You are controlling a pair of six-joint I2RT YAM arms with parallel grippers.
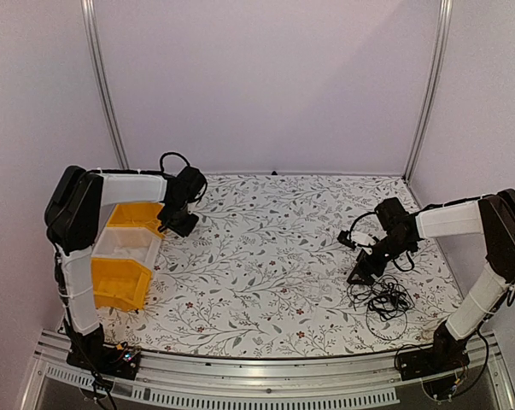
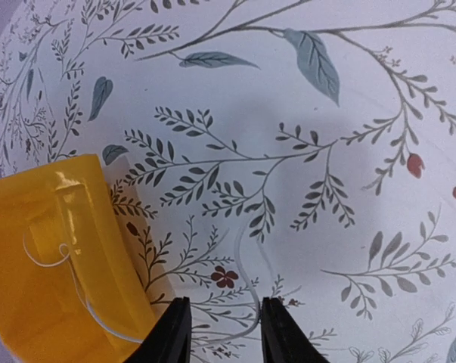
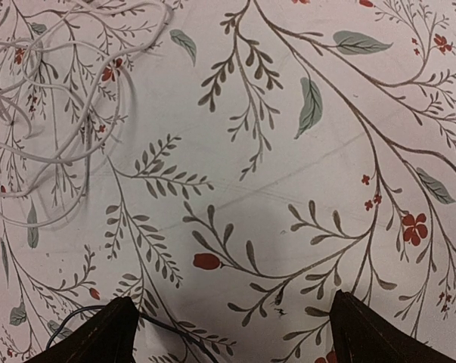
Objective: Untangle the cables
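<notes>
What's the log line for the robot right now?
left tool: closing, by yellow bin | right tool: open, near cables | cables: tangled on table

Black cables (image 1: 387, 301) lower right; yellow bins (image 1: 116, 286) left; white cloth (image 1: 266, 256) patterned with grey-green leaves and small red flowers; pale lilac walls (image 1: 266, 85) across the top.

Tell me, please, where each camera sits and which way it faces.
Top: above and behind the bases, facing down on the flowered table; left arm, right arm, yellow bin, cables show.
Left wrist: facing down at the bin's corner; left claw tips show.
Right wrist: facing down at the table and pale wire loops; open right claw tips show.
Shared: top and left wrist see the bin.
</notes>
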